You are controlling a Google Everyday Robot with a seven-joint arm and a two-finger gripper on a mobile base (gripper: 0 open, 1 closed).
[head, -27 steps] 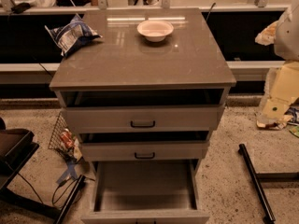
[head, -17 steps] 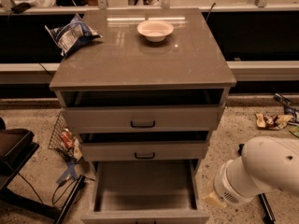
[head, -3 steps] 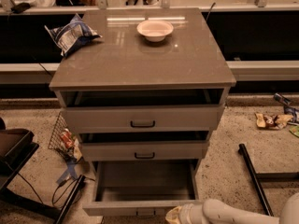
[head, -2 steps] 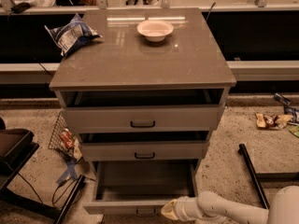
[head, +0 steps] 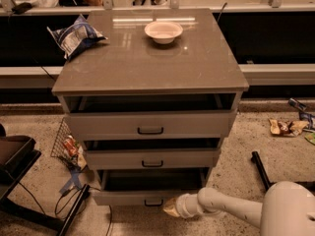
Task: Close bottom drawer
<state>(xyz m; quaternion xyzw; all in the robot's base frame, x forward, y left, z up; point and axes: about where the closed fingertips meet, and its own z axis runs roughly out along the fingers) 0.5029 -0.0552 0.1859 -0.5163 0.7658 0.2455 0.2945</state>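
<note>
Resting against the part-open light-grey bottom drawer, beside its dark bar handle, is the pale pincer; it is shut.

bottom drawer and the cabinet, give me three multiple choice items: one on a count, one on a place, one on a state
1. How many drawers does the cabinet show?
A. two
B. three
C. five

2. Where is the hand?
A. low down, at the front of the bottom drawer
B. resting on the cabinet's top
C. raised above the cabinet

3. What state is the bottom drawer in?
A. pushed in flush with the cabinet
B. partly pulled out
C. taken out and lying on the floor

Answers:
1 B: three fronts are stacked one under another, each with a dark bar handle.
2 A: the white arm reaches in from the lower right and the hand ends at the lowest front.
3 B: the front stands forward of the cabinet, with a dark gap of interior showing behind it.
</note>
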